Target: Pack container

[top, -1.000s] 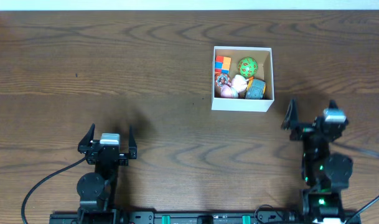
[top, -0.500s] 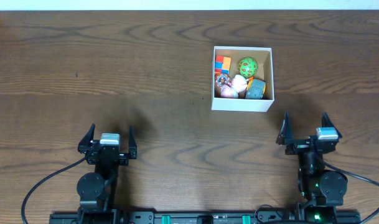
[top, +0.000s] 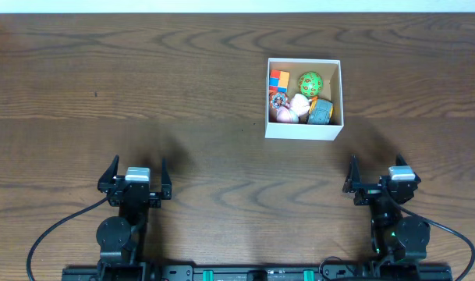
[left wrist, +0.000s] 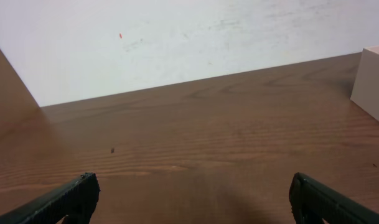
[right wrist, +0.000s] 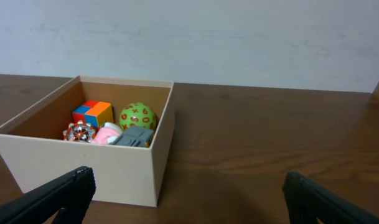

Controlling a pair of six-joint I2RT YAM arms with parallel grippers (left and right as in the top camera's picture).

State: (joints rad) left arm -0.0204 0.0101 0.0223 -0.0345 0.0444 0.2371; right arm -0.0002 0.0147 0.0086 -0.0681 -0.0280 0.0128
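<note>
My left gripper [top: 138, 168] and right gripper [top: 375, 173] both spread wide, empty; box [top: 303, 131] sits ahead-left of my right gripper, well apart, toys [top: 299, 99] inside; no loose toy on the table [top: 182, 94] that I can make out, so I'd park low, clear of its wall.

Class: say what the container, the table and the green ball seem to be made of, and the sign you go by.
Container: likely cardboard, matte; thin flat walls, crisp edges. Table: wood or wood-look laminate, dark brown, visible grain, faint sheen. Green ball: probably plastic or rubber; smooth, printed red marks.
</note>
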